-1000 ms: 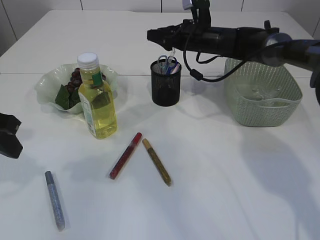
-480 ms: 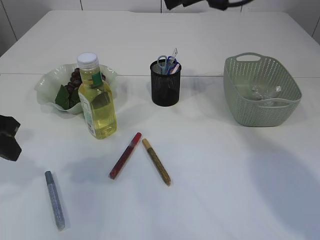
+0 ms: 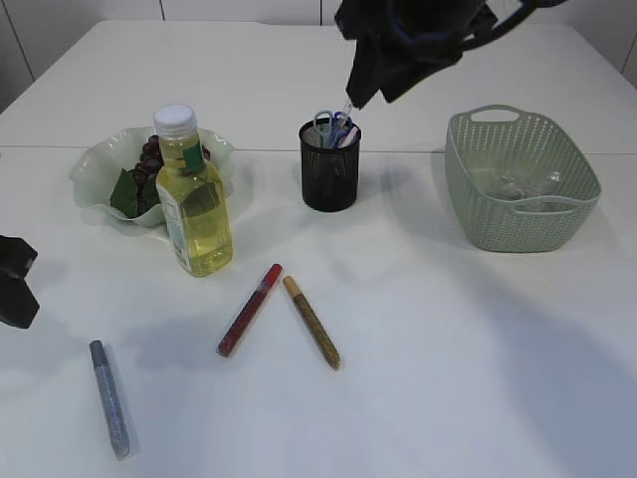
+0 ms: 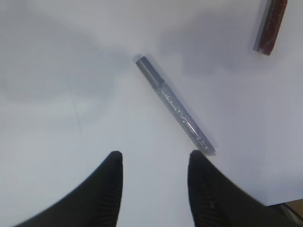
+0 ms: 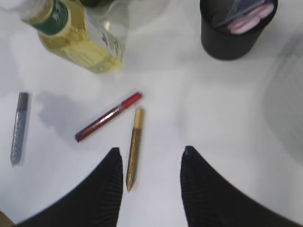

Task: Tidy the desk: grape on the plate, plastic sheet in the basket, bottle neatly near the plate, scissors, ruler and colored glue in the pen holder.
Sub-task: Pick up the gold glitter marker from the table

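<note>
Three glue pens lie on the white table: a silver one [image 3: 109, 398], a red one [image 3: 249, 310] and a gold one [image 3: 312, 322]. The black mesh pen holder [image 3: 329, 171] holds scissors and a ruler. Grapes lie on the pale green plate [image 3: 100, 169]; the yellow bottle [image 3: 193, 195] stands upright beside it. The green basket [image 3: 522, 179] holds a clear plastic sheet. My left gripper [image 4: 154, 158] is open and empty above the table near the silver pen [image 4: 174, 106]. My right gripper [image 5: 150, 153] is open, high above the table. In the exterior view it [image 3: 363, 85] hangs above the pen holder.
The right wrist view also shows the bottle [image 5: 75, 40], the pen holder [image 5: 235, 28] and the silver pen [image 5: 19, 127]. My left arm [image 3: 15, 284] sits at the table's left edge. The table's near edge shows in the left wrist view [image 4: 289, 203].
My right arm lifted out of view from beside the pen holder, then came back into view high above it. The left arm and the objects have barely moved.
</note>
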Robot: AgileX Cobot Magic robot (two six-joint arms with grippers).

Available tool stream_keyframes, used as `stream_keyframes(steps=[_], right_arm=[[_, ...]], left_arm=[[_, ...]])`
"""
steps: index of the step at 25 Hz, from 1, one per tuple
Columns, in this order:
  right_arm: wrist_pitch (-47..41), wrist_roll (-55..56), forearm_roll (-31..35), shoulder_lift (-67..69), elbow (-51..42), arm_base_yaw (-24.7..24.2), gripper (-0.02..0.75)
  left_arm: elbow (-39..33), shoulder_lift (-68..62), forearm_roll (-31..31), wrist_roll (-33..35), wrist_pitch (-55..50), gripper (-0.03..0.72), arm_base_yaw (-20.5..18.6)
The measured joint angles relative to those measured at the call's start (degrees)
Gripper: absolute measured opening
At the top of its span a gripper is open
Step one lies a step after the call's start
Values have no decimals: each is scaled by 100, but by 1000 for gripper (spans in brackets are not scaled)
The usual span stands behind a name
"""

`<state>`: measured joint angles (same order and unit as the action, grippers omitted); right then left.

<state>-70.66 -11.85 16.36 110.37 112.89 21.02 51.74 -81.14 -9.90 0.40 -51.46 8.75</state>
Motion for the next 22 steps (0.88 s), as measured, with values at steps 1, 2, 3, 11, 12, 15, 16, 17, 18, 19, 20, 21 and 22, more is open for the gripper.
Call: stream_keyframes(steps=[1,2,3,11,12,15,16,17,18,19,20,21,22], right_arm=[[-28,73,-103,-32,-157,71,331],[-52,142,-175,-63,-271,162,330],[-50,198,-268,-88,-401,264,328],[-54,1113,-1083,201,-847,1199,324],[-54,1248,-1098,304,-847,1257,324],[-54,1660,-1106,681,-847,1315,323],[-54,1785,-1121,806,-853,1315,323],[-44,1887,-1144,921,-853,1315,323],[-32,1955,-1156,1023,-853,1315,323],[-32,2034,-1170,1097,-853,1315,323],[-20,2114,-1170,1177,-853,1315,323],[-20,2172,-1170,1237,-853,1315,323],[-11,2202,-1170,1286,-853,1315,323]], left_arm=[[0,0,0,0,0,333,0],[0,0,0,0,0,333,0],[0,0,0,0,-4,333,0],[0,0,0,0,-13,330,0],[0,0,0,0,-13,330,0],[0,0,0,0,-13,330,0],[0,0,0,0,-13,330,0],[0,0,0,0,-13,330,0],[0,0,0,0,-13,330,0],[0,0,0,0,-13,330,0],[0,0,0,0,-13,330,0],[0,0,0,0,-13,330,0],[0,0,0,0,-13,330,0]])
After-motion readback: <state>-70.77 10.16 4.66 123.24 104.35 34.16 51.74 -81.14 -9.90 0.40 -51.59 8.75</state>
